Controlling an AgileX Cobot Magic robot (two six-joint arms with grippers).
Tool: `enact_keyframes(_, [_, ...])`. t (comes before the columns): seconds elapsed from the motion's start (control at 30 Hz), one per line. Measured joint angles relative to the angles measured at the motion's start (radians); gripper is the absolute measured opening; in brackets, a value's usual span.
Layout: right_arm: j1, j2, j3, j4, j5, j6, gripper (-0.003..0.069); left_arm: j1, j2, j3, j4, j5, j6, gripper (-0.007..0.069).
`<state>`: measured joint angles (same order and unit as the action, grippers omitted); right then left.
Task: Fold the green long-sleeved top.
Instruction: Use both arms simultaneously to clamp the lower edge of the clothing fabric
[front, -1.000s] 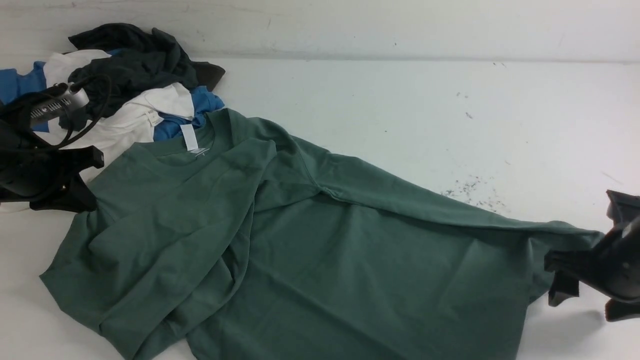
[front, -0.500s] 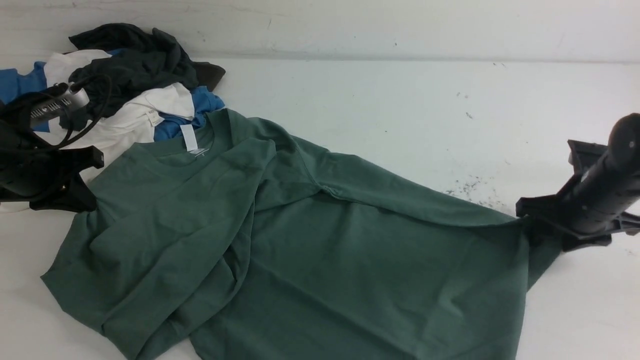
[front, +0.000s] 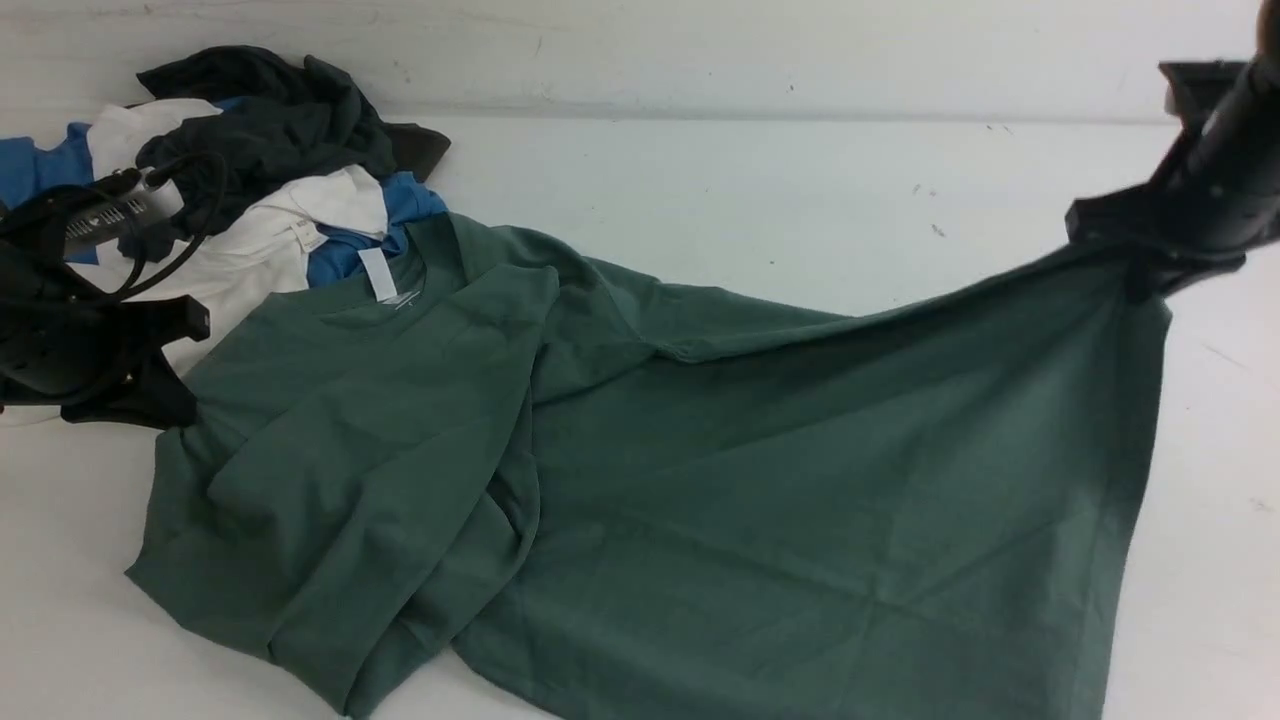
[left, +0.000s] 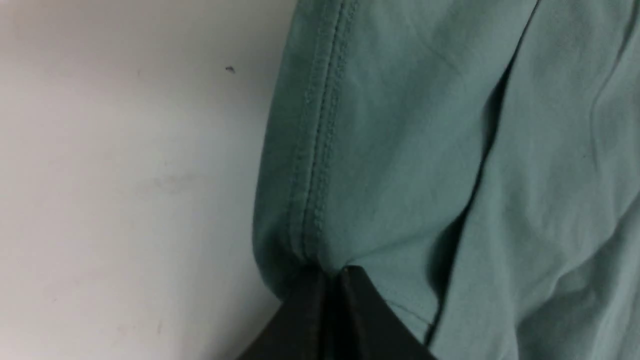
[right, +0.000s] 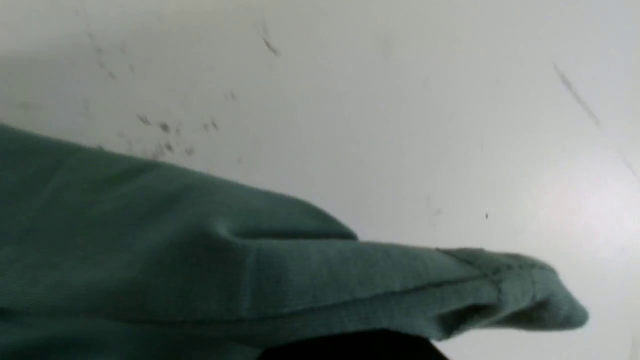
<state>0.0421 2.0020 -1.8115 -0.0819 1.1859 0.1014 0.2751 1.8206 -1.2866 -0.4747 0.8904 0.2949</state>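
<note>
At the far right, the right gripper (front: 1145, 262), closed on a corner of the green long-sleeved top (front: 700, 480), is now much higher than before, stretching the cloth up from the tabletop (front: 760, 200). The left gripper (left: 335, 274) pinches the opposite edge; this is spreading before folding, I judge.

top (front: 760, 480): plain sage green | tag (front: 378, 275): white | pile (front: 270, 150): black, white, blue | table (front: 750, 200): white

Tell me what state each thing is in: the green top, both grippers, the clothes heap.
green long-sleeved top: unfolded, creased, mostly lying on the table, one end held up.
left gripper: shut on the top's hemmed edge.
right gripper: shut on the top, raised.
pile of other clothes: crumpled heap, far left.
</note>
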Motion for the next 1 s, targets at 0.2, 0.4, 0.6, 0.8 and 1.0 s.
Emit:
enact_keyframes(0.2, [0.078,0.164,-0.161,-0.105,0.032,0.047,0.0036,0.0,0.0,0.0,0.0,0.001,0.003,0.0006])
enact_keyframes(0.4, [0.09,0.257,-0.166,-0.228,0.042,0.07,0.0204,0.0,0.0,0.0,0.001,0.001,0.004,0.0006])
enact_keyframes(0.6, [0.086,0.155,-0.156,-0.231,0.043,0.073,0.0374,0.0,0.0,-0.001,0.001,-0.002,0.005,0.0006])
enact_keyframes(0.8, [0.099,-0.153,0.13,0.037,0.041,0.051,0.0399,0.0,-0.001,-0.001,0.001,-0.002,0.005,0.0006])
enact_keyframes(1.0, [0.297,-0.427,0.633,0.148,0.043,-0.06,0.0407,0.0,-0.001,-0.001,0.001,-0.003,0.005,0.0006])
